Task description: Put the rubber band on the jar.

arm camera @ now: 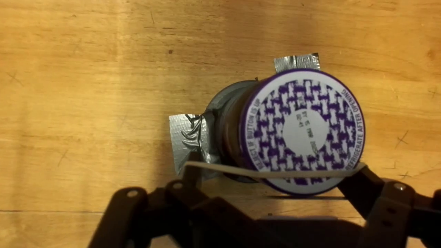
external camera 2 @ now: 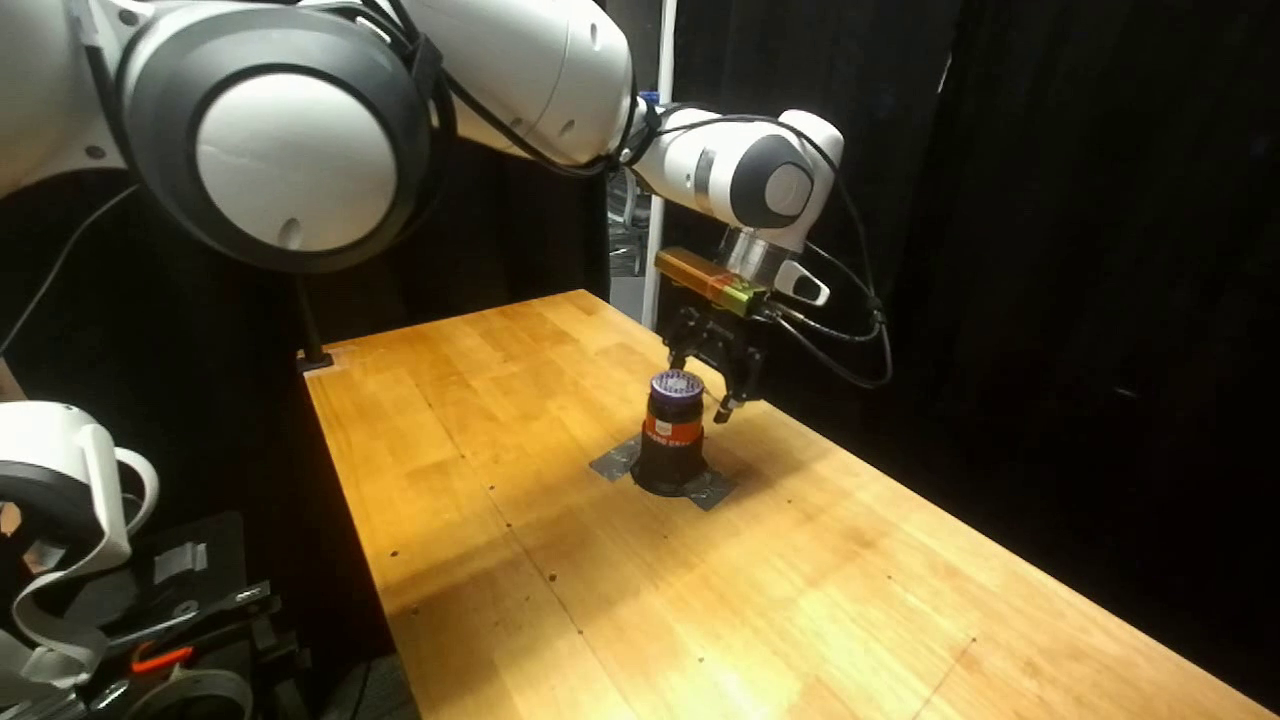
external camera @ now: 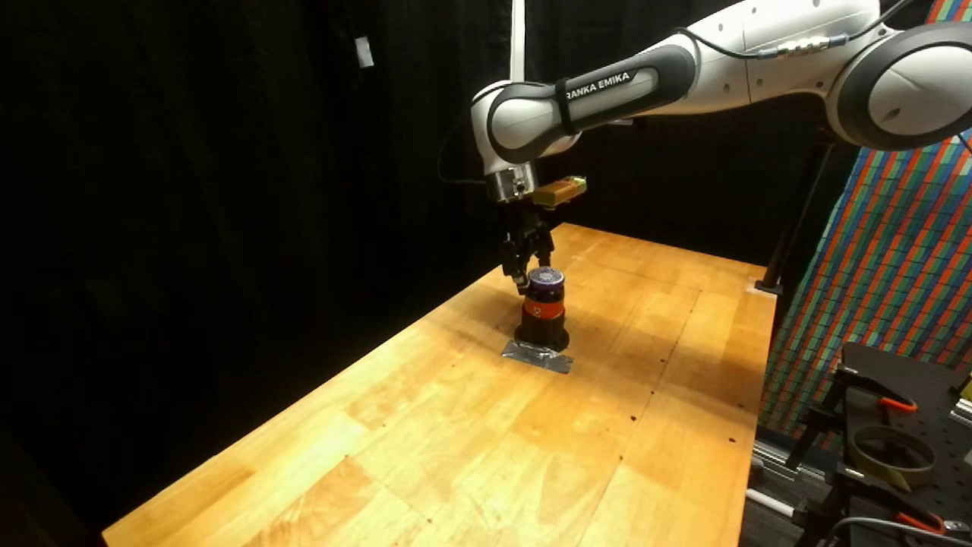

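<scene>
The jar (external camera: pixel 545 310) stands upright on the wooden table in a dark base, with an orange-red label and a purple-white lid; it also shows in an exterior view (external camera 2: pixel 672 432). The wrist view shows the lid (arm camera: pixel 305 127) from above. My gripper (arm camera: pixel 275 168) is open, its fingers spread wide. A pale rubber band (arm camera: pixel 224 168) is stretched between both fingertips. One strand crosses over the lid's near edge and bends slightly there; I cannot tell whether it touches. In both exterior views the gripper (external camera: pixel 534 275) (external camera 2: pixel 700 390) is beside the lid, fingertips around lid height; the band cannot be made out there.
Silver-grey tape strips (external camera: pixel 539 358) (external camera 2: pixel 615 462) (arm camera: pixel 187 137) hold the dark base (external camera 2: pixel 668 472) to the wooden table (external camera: pixel 456 456). The table edge with a black curtain lies behind the gripper. A dark side stand with a tape roll (external camera: pixel 892 456) is beside the table.
</scene>
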`<state>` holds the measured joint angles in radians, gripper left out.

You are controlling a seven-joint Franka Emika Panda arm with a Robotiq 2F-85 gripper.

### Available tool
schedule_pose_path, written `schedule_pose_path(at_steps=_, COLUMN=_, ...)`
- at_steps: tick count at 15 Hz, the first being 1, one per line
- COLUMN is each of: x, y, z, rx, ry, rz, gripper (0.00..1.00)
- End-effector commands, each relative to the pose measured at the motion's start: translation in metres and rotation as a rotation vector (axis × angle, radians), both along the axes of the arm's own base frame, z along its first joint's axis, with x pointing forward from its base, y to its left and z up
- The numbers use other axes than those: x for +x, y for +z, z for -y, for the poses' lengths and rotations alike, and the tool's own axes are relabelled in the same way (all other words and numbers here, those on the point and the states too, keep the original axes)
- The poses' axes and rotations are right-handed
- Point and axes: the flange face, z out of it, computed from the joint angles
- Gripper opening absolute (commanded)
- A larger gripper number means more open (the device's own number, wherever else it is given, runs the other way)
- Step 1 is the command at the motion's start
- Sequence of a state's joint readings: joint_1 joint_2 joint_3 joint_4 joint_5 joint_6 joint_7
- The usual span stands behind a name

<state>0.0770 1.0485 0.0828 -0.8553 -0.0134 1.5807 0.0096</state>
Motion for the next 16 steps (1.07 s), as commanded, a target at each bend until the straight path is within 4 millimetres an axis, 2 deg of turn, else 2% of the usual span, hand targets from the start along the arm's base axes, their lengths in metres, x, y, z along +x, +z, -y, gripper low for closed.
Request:
schedule_pose_path(at_steps=1, x=-0.005, y=0.01, z=-0.003, rx=0.041, ry=0.012, rz=0.005, gripper=1.0)
schedule_pose_path(at_steps=7, x=-0.021, y=0.024, z=0.0, rx=0.072, ry=-0.003, rz=-0.002, gripper=1.0)
schedule_pose_path(at_steps=13, x=-0.056, y=0.009, z=0.025, rx=0.12, ry=-0.087, rz=-0.082, gripper=1.0)
schedule_pose_path(at_steps=16, x=-0.072, y=0.007, z=0.034, rx=0.141, ry=-0.138, rz=-0.056, gripper=1.0)
